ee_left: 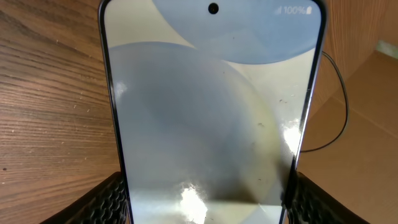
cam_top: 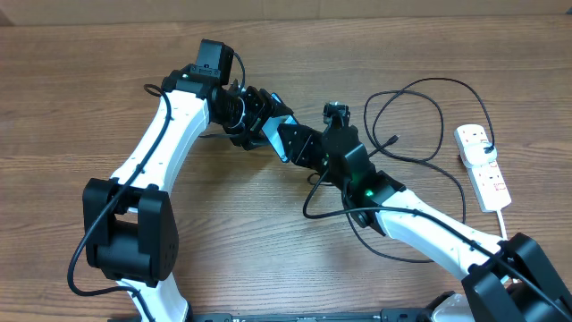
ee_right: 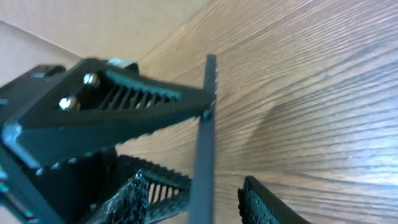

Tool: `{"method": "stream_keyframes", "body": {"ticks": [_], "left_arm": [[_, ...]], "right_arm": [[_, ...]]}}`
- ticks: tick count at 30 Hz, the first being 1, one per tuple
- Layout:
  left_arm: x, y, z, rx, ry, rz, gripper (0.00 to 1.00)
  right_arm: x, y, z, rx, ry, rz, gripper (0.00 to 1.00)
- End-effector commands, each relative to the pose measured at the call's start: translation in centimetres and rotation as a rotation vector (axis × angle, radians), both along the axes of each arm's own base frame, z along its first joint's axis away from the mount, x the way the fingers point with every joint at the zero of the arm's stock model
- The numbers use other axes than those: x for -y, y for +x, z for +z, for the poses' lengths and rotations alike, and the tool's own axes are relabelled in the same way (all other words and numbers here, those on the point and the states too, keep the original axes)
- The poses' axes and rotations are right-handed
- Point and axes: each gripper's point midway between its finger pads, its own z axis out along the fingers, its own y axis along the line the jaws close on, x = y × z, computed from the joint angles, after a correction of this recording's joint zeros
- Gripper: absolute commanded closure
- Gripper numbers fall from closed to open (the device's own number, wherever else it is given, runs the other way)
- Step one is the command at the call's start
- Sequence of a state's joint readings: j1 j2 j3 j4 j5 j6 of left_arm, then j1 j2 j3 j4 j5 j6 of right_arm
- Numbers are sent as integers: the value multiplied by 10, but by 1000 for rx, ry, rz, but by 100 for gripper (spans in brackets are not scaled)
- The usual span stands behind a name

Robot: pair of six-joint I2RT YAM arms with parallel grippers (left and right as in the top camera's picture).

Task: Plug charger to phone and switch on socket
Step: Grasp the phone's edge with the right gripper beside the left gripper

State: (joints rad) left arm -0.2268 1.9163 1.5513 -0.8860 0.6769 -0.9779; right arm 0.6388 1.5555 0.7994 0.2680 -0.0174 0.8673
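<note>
Overhead, a wood-grain tabletop (cam_top: 268,233) is seen filling the frame, bordered at the far edge by a pale beige board (cam_top: 357,7). On the right, the charger (cam_top: 441,125) is spread in loose loops, with the socket (cam_top: 483,167) laid just beyond them. Mid-table, the phone (ee_left: 211,112) is held up, clamped by the left jaws. Its edge is straddled by the right jaws, gaps showing either side.
</note>
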Motion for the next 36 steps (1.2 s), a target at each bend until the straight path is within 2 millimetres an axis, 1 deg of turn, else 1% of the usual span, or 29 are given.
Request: {"method": "stream_keyframes", "body": {"ticks": [1, 9, 10, 12, 18, 23, 28, 32, 36], "left_arm": [[5, 6, 12, 6, -32, 19, 49], [9, 4, 12, -1, -34, 19, 49], [9, 4, 12, -1, -34, 19, 49], [9, 4, 12, -1, -33, 19, 49], [9, 4, 12, -1, -33, 19, 49], [9, 4, 12, -1, -31, 19, 49], [9, 4, 12, -1, -31, 19, 48], [9, 4, 12, 1, -31, 16, 42], [9, 4, 12, 11, -33, 3, 28]], "right_arm": [[-10, -1, 7, 21, 5, 6, 53], [-9, 0, 7, 32, -9, -20, 56], [-8, 0, 7, 33, -11, -26, 58], [-6, 2, 7, 37, -15, -37, 66], [-6, 2, 7, 37, -16, -39, 80], [-6, 2, 7, 37, -15, -38, 87], [-7, 2, 7, 37, -15, -37, 90], [-7, 1, 7, 36, -15, -36, 91], [-7, 1, 7, 35, -15, -35, 91]]}}
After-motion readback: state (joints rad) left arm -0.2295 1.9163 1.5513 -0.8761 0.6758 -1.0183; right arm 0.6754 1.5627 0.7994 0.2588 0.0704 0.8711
